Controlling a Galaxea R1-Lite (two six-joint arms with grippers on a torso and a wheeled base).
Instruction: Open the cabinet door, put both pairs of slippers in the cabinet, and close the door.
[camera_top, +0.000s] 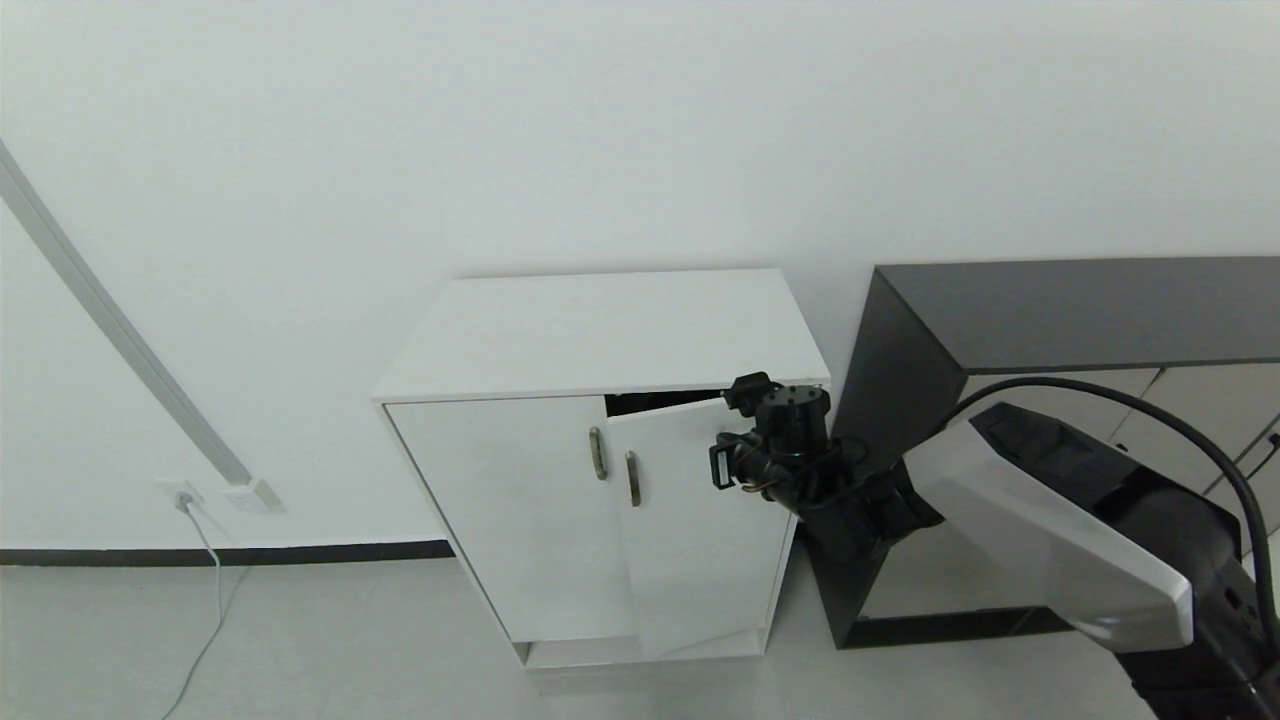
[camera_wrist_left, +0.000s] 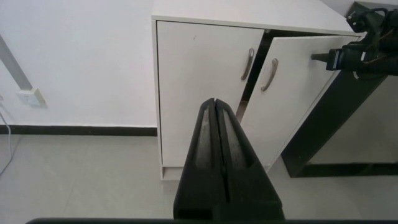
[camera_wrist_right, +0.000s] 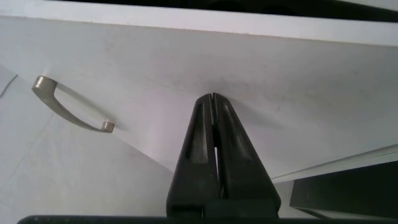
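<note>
The left end effector, fingers pressed together, hangs in front of the white cabinet, apart from it. The right end effector, also pinched together, has its tips at the face of the right door. That door stands slightly ajar, leaving a dark gap whose inside is hidden, and a dark sideboard beside the cabinet is cut off.

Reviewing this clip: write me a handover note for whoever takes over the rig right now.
Left gripper: shut, empty, held back from the white cabinet.
Right gripper: shut, empty, tips against the face of the right door, high up, to the side of its handle.
Right door ajar, with a dark gap along its top; left door closed.
Not done yet: the door is still ajar. The interior is hidden, so the slippers cannot be confirmed inside.
Left: check the slippers, then push the right door fully shut.
</note>
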